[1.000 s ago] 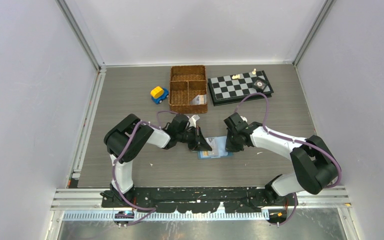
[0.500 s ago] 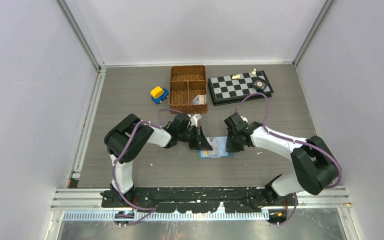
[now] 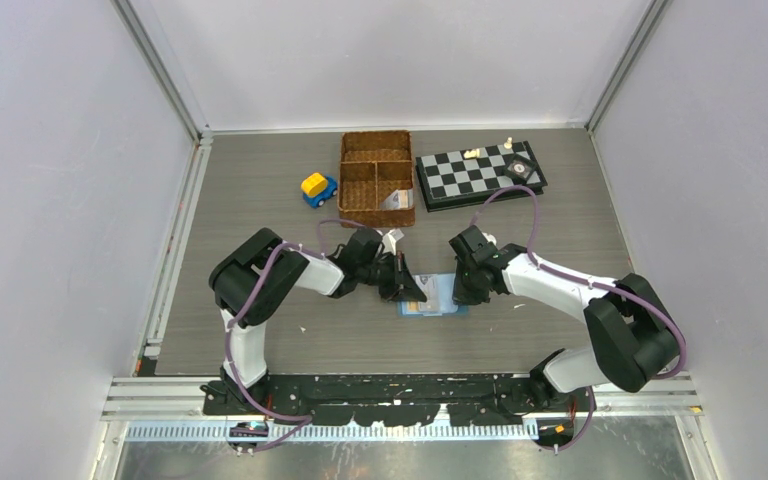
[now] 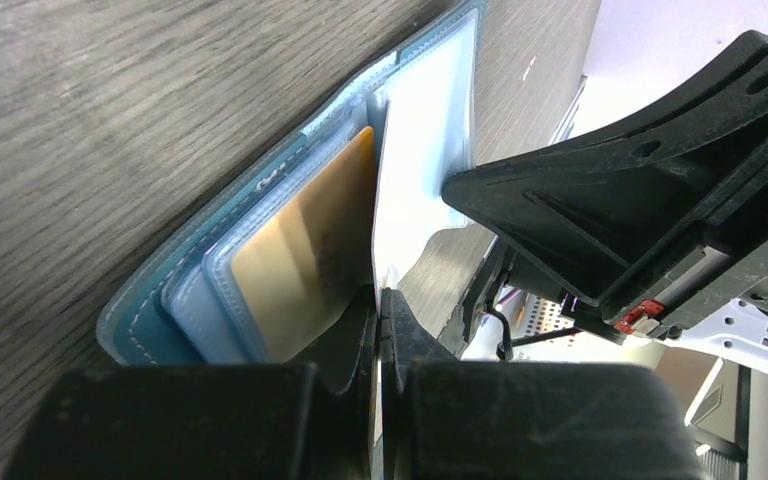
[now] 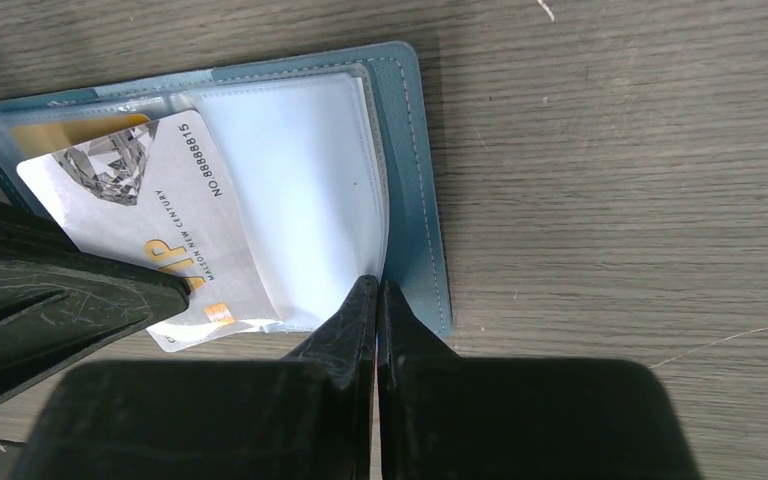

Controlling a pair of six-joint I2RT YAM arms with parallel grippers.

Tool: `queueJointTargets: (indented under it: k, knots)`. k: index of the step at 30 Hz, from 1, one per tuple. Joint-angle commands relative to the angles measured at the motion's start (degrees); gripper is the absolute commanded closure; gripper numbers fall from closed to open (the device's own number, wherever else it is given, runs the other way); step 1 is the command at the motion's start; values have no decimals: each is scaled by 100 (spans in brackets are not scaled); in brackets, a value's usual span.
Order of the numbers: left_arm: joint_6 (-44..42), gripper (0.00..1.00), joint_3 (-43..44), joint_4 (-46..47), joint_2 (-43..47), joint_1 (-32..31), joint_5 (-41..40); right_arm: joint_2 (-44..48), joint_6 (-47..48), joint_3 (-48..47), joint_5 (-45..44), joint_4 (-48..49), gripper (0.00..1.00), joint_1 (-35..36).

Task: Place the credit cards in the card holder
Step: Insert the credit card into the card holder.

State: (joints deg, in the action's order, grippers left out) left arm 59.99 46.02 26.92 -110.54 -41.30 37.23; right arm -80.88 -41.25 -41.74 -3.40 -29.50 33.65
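Note:
The teal card holder point(image 3: 438, 297) lies open on the table between both grippers. My left gripper point(image 3: 411, 287) is shut on a white card point(image 5: 150, 200) with a diamond print, whose far end sits inside the holder's pale inner pocket. In the left wrist view the card point(image 4: 377, 220) shows edge-on beside an orange-gold card point(image 4: 305, 250) that sits in a pocket of the holder point(image 4: 150, 315). My right gripper point(image 5: 376, 292) is shut on the edge of the holder's clear inner leaf point(image 5: 300, 190), at the holder's right side point(image 5: 415, 180).
A brown wicker divided basket point(image 3: 375, 178) stands behind, with a card in its near right compartment point(image 3: 393, 199). A chessboard point(image 3: 480, 175) lies to its right and a blue and yellow toy car point(image 3: 317, 188) to its left. A small white piece point(image 3: 390, 239) lies by my left wrist.
My left gripper has edged slightly towards the holder with the card. The right arm and the holder have barely moved.

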Motion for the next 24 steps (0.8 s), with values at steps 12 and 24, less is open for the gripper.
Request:
queueJointTargets:
  k: [12, 24]
  knots:
    - [249, 100, -345, -232, 143, -36, -536, 218, -80, -120, -214, -170, 98, 19]
    - [321, 100, -341, -222, 42, -36, -510, 281, -86, -129, -242, -223, 98, 19]
